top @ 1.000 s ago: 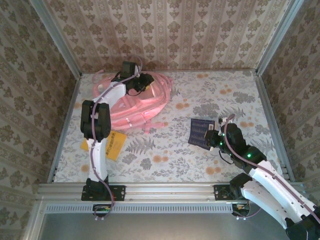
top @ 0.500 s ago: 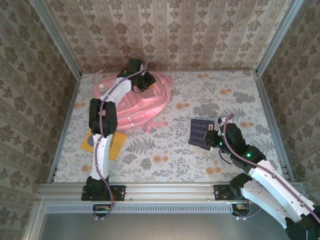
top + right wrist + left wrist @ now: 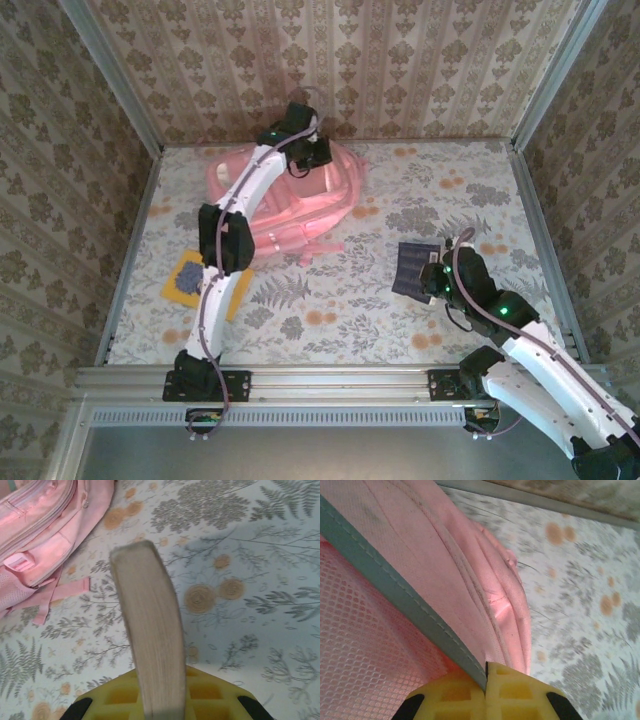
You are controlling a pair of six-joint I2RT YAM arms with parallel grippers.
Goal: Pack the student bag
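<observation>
The student bag (image 3: 290,200), a large pink backpack, lies at the back of the table, left of centre. My left gripper (image 3: 306,158) is at its far top edge. In the left wrist view the yellow fingers (image 3: 520,690) are shut on the bag's grey trim (image 3: 395,592), beside pink mesh (image 3: 360,645). My right gripper (image 3: 432,278) is shut on a dark blue book (image 3: 414,266) and holds it well above the table at the right. The book's page edge (image 3: 147,630) stands upright between the jaws of the right gripper (image 3: 156,682). The bag (image 3: 45,520) lies to the upper left there.
A yellow book with a blue patch (image 3: 196,280) lies flat at the left, beside the left arm's forearm. Metal rails (image 3: 130,250) and patterned walls close in the table on three sides. A pink strap (image 3: 60,592) trails from the bag onto the floral tabletop.
The left gripper has shut on the bag's trim and moved right and back, dragging the bag right. The yellow book now shows more. The right gripper and book shifted slightly right.
</observation>
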